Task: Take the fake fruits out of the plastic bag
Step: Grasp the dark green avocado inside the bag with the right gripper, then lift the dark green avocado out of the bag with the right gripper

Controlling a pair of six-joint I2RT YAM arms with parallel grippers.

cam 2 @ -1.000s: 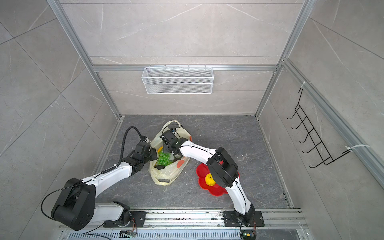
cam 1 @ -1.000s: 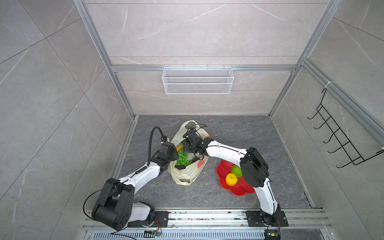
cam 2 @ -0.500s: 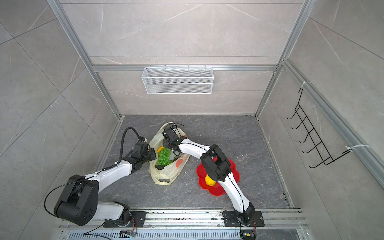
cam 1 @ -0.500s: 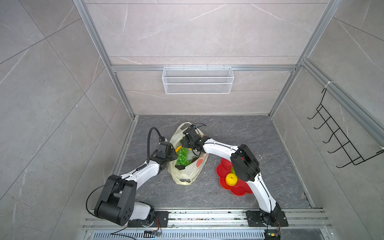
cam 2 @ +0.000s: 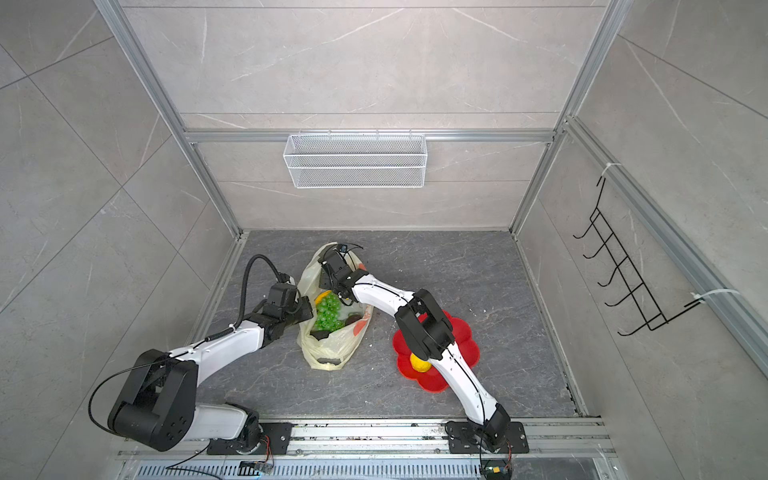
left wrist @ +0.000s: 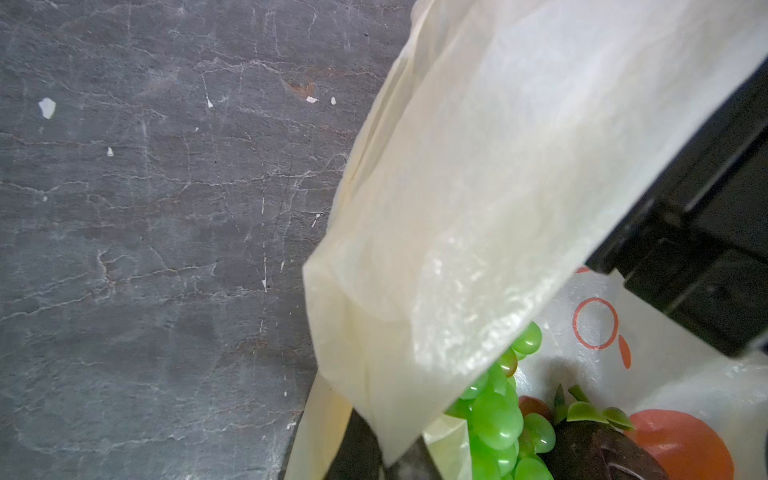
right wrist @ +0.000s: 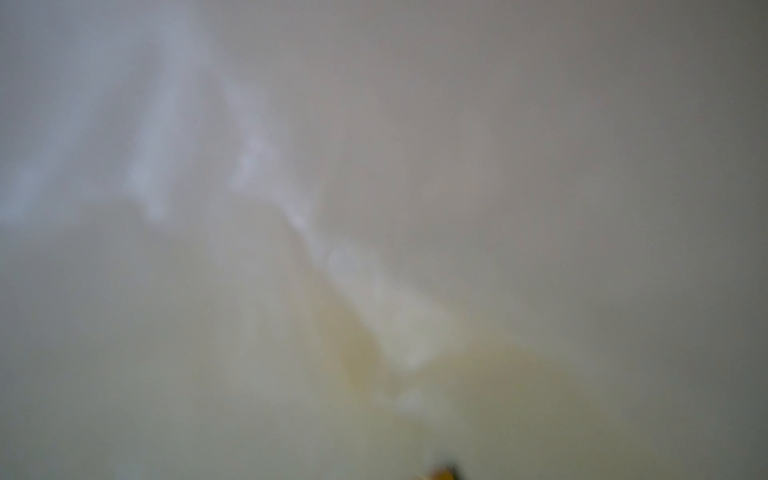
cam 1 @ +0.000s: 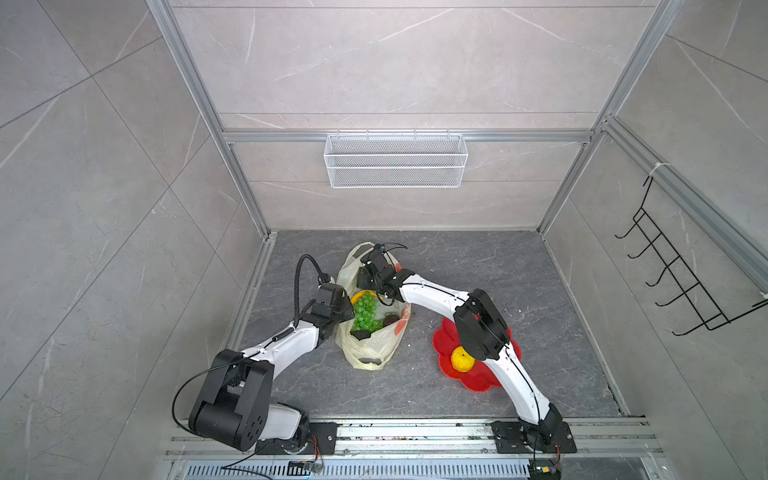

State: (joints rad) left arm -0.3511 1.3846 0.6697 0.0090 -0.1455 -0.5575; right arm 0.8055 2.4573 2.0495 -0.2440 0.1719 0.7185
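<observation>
The plastic bag (cam 1: 374,349) (cam 2: 332,353) lies on the grey floor with its mouth held open. My left gripper (cam 1: 347,313) (cam 2: 305,311) (left wrist: 386,461) is shut on the bag's left rim, and the film drapes from it. Inside the bag lie a green grape bunch (cam 1: 365,309) (cam 2: 328,311) (left wrist: 496,419), a yellow fruit (cam 1: 358,296) and dark brown pieces (cam 1: 390,320) (left wrist: 594,453). My right gripper (cam 1: 365,280) (cam 2: 326,280) reaches into the bag's far end. Its wrist view shows only blurred bag film (right wrist: 374,249), so its fingers are hidden.
A red flower-shaped plate (cam 1: 478,380) (cam 2: 461,336) lies right of the bag under my right arm, with a yellow citrus (cam 1: 462,360) (cam 2: 419,363) on it. A white wire basket (cam 1: 395,160) hangs on the back wall. A black hook rack (cam 1: 673,274) hangs on the right wall.
My right arm's elbow has swung left over the red plate, and its gripper has slid slightly toward the bag's far end. The left gripper has stayed on the rim.
</observation>
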